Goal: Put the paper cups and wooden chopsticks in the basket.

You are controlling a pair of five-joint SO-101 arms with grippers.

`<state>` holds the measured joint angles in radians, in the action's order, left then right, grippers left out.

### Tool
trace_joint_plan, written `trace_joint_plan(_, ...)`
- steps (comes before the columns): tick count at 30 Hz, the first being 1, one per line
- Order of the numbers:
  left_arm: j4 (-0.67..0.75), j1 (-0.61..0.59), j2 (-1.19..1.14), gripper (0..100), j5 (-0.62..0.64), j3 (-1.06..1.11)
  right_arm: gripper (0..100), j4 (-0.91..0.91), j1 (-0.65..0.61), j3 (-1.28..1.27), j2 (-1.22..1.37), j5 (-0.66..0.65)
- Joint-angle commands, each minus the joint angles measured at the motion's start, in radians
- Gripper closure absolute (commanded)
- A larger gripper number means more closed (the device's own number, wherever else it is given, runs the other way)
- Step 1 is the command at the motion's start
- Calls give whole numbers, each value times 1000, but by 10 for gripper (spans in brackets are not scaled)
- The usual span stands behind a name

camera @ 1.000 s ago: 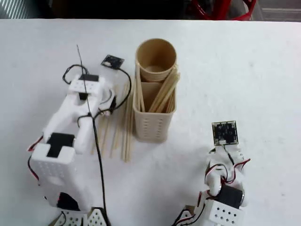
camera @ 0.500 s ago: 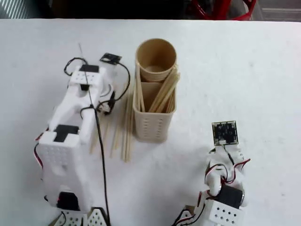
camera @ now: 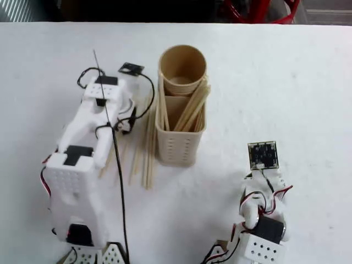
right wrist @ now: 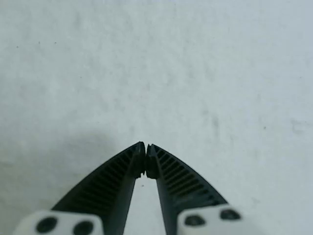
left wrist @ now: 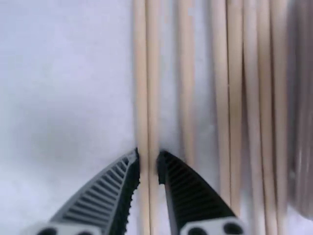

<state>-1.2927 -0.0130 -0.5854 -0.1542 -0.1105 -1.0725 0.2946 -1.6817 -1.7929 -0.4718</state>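
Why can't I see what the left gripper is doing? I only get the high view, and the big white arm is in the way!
Observer: The left wrist view looks right at it. The left gripper is down on the table, shut on two chopsticks that run side by side between its fingers, with more chopsticks lying beside them.
Operator: Ooh! And is the other gripper holding something too?
Observer: No. In the right wrist view the right gripper is shut with its tips touching and nothing between them, over bare white table.
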Motion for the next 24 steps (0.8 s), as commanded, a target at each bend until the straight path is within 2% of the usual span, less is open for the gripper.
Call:
trace_joint_plan(1,-6,-7,7,979,0,2,981,-4,7,-9,-4,-2)
trace_joint_plan(7,-12,-13,22,979,-21,-6,981,-4,7,-9,-4,-2)
trace_joint_plan(10,-17,-28,111,979,-18,17,981,-4,7,-9,-4,-2)
trace_joint_plan(19,74,-24,618,979,-12,279,981,-4,7,-9,-4,-2)
trace_joint_plan(24,38,10,931,979,15,264,981,-4,7,-9,-4,-2)
